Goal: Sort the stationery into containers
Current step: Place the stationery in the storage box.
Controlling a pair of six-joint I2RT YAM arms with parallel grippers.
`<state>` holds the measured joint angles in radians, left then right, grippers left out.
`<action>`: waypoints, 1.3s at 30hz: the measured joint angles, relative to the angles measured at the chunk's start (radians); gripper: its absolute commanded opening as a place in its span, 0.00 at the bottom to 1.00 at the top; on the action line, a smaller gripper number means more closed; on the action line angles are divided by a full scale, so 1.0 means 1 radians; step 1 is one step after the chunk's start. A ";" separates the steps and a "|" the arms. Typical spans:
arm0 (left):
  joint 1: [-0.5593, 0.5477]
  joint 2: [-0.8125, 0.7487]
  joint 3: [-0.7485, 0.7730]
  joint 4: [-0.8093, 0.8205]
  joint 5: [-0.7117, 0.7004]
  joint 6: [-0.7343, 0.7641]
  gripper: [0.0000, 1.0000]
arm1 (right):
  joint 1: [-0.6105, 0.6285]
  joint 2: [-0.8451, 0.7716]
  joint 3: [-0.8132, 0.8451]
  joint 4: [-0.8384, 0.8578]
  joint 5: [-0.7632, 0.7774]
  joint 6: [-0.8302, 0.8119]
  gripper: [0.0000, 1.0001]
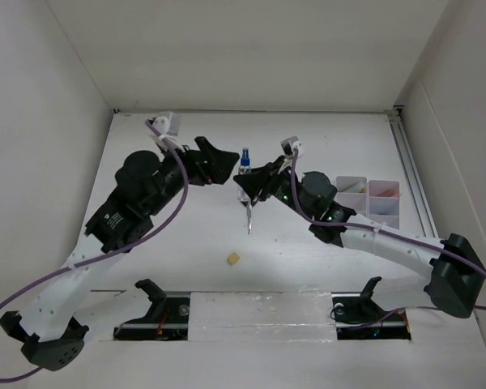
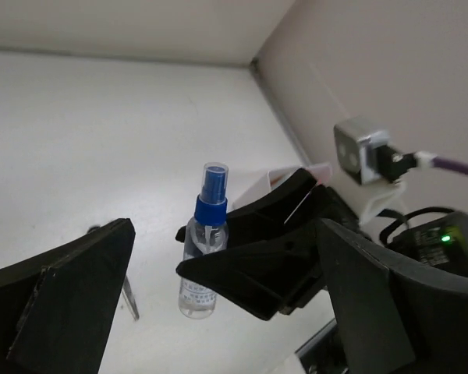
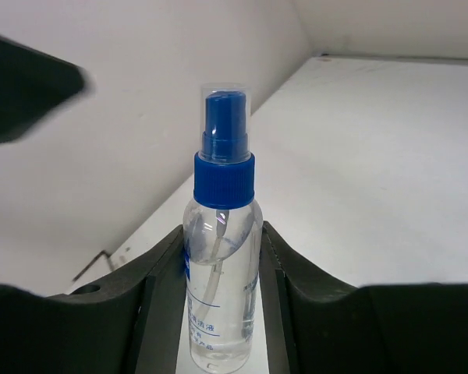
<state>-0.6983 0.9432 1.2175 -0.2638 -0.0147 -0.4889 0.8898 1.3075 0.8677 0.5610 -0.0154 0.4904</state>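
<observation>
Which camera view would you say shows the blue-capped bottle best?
Right wrist: the blue-capped bottle fills the frame, sharp and centred, clasped by the right gripper. Left wrist shows it smaller; top external, only a speck.

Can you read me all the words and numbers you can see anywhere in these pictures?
Label on the bottle: tiny blue print, too blurred to read.
White mark on the left arm: too small to read.
White print on the right arm, by the green light: too small to read.
No other words, numbers or signs show in any view.
</observation>
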 measured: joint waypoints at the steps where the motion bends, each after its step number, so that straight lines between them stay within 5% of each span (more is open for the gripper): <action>1: 0.000 -0.026 0.004 0.016 -0.021 -0.003 1.00 | -0.001 -0.014 -0.005 -0.018 0.037 -0.008 0.00; 10: 0.000 -0.081 0.136 -0.147 -0.324 -0.058 1.00 | -0.052 -0.306 -0.095 -0.321 0.613 0.010 0.00; 17: 0.000 -0.146 -0.125 -0.313 -0.417 -0.034 1.00 | -0.311 -0.464 -0.098 -0.918 1.012 0.420 0.00; 25: 0.000 -0.165 -0.256 -0.325 -0.414 -0.031 1.00 | -0.525 -0.493 -0.098 -1.320 1.125 0.695 0.00; 32: -0.009 -0.220 -0.262 -0.300 -0.394 -0.024 1.00 | -0.616 -0.485 -0.098 -1.444 1.172 0.764 0.00; 39: -0.037 -0.241 -0.262 -0.293 -0.393 -0.024 1.00 | -0.652 -0.279 -0.070 -1.511 1.190 0.846 0.00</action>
<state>-0.7353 0.7025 0.9558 -0.5568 -0.4076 -0.5129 0.2382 1.0286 0.7975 -0.9497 1.1744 1.3365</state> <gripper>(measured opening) 0.997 0.430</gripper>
